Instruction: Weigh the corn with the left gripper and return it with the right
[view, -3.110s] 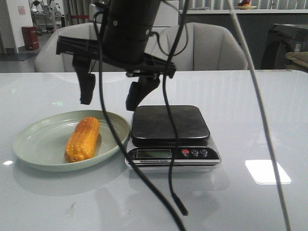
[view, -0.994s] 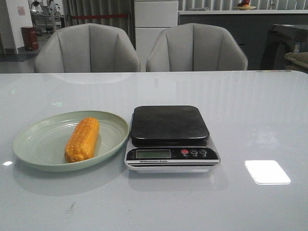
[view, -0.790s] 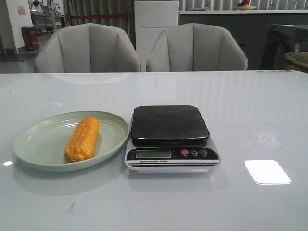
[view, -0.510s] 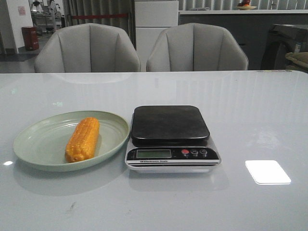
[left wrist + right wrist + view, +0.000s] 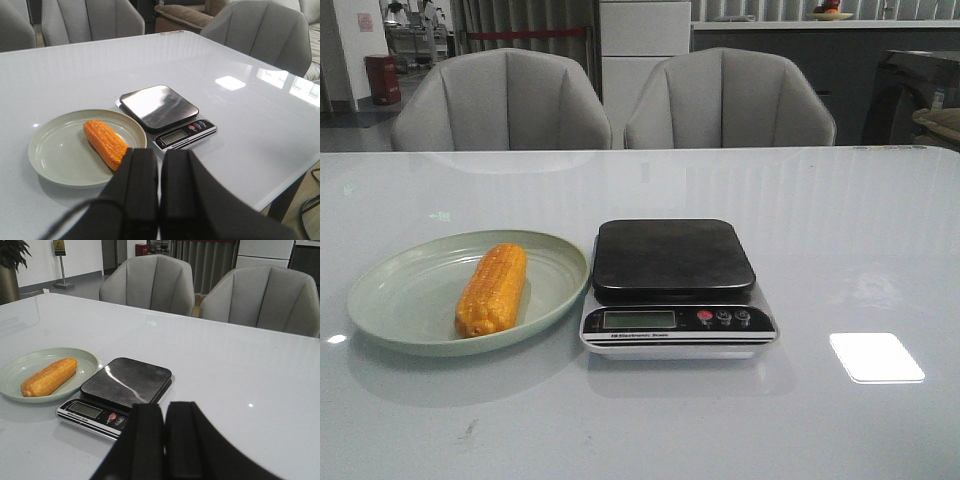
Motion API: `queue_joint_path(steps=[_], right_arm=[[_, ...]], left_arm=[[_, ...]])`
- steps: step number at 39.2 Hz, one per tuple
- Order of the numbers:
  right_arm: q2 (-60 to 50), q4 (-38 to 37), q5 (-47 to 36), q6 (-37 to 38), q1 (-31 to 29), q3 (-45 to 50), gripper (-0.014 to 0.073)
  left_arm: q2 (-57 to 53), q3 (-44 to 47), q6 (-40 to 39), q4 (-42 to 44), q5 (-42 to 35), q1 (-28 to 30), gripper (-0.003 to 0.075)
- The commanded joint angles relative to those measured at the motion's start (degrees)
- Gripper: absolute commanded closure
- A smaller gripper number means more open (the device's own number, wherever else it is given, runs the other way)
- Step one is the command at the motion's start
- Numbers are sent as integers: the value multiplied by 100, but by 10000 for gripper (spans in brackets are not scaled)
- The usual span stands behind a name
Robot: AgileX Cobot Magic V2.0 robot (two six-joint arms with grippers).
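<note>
Left gripper (image 5: pixel 159 200): fingers pressed together, holding nothing, raised clear of desk (image 5: pixel 260 120). Corn (image 5: pixel 105 143) lies on green plate (image 5: pixel 55 162). Scale (image 5: pixel 167 115) just beside plate, platform bare. Grey chairs (image 5: pixel 260 30) along the desk's edges.

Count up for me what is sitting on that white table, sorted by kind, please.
Corn: 1
Green plate: 1
Kitchen scale: 1
Total: 3
</note>
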Motion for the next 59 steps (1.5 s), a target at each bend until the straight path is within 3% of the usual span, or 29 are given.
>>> queue_joint_path(steps=[1,18,24,34,42,49,59], right_arm=[[65,22,-440,-43,-10,-144,454],[65,22,-440,-43,-10,-144,454],[65,22,-440,-43,-10,-144,454],[65,22,-440,-43,-10,-144,454],[65,22,-436,-43,-10,-144,454],[65,22,-436,-43,-10,-144,454],[65,22,-436,-43,-10,-144,454]], left_arm=[[70,-142,-35,-17,-420,3,606],[70,108,-35,-17,-656,34,606],[58,561,-35,-17,-1587,684,606],[-80,1323,-35,-41,-2818,2244,606],[-307,1870,-35,-41,-3171,3067,606],[-307,2177,-35,-41,-3222,3424,606],[-307,2372,-35,-30,-3569,3436,606]])
